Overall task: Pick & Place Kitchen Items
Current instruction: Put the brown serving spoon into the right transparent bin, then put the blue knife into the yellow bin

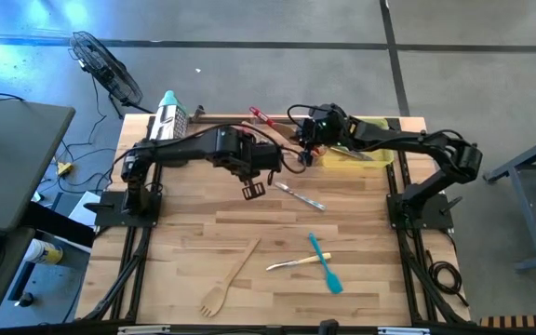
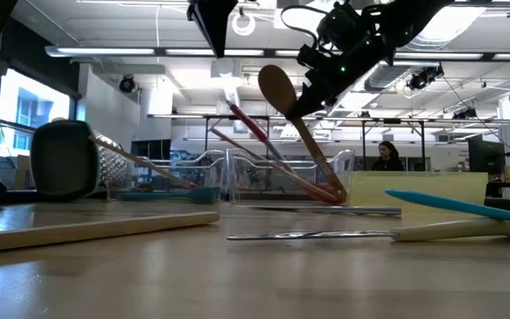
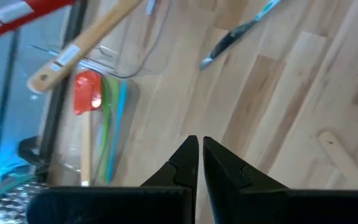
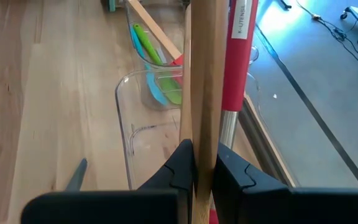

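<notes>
Lying nearest us, a wooden fork (image 1: 228, 278). Our right gripper (image 4: 199, 167) is clamping a wooden spoon (image 2: 301, 133) over the clear tray (image 4: 143, 121) holding spatulas (image 4: 146, 42); our left gripper (image 3: 199, 163) is hovering, jaws together.

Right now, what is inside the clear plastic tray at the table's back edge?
The clear plastic tray holds a green silicone spatula, a blue one and a red one; anything beneath them is hidden.
</notes>
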Tool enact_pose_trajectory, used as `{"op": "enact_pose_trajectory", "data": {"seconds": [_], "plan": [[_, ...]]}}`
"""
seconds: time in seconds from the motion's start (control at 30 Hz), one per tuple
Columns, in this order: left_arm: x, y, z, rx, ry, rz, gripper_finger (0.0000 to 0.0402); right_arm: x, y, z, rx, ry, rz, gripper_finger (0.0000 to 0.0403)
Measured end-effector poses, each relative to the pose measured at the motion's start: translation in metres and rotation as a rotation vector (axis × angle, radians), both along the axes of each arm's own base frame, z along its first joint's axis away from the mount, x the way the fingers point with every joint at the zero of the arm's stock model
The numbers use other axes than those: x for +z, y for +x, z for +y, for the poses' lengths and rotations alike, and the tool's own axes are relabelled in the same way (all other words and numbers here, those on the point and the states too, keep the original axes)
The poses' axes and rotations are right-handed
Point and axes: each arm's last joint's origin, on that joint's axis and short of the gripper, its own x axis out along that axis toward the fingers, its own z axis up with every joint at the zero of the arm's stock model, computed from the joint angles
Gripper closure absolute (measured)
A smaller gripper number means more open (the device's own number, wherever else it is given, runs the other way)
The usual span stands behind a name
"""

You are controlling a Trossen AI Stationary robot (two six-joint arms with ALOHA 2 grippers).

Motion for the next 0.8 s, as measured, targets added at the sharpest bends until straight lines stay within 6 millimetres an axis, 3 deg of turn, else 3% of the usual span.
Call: {"op": "enact_pose_trajectory", "data": {"seconds": [0.3, 0.47, 0.8], "plan": [[-0.001, 0.000, -0.009, -0.006, -0.090, -0.011, 0.0382, -0.001, 0.002, -0.001, 0.004, -0.011, -0.009, 0.0380], [-0.004, 0.001, -0.013, 0.005, -0.101, -0.005, 0.0382, -0.013, -0.004, -0.004, -0.021, 0.023, 0.069, 0.0336], [-0.004, 0.001, -0.015, 0.014, -0.117, -0.010, 0.0382, -0.016, -0.001, -0.012, -0.037, 0.025, 0.053, 0.0306]]}}
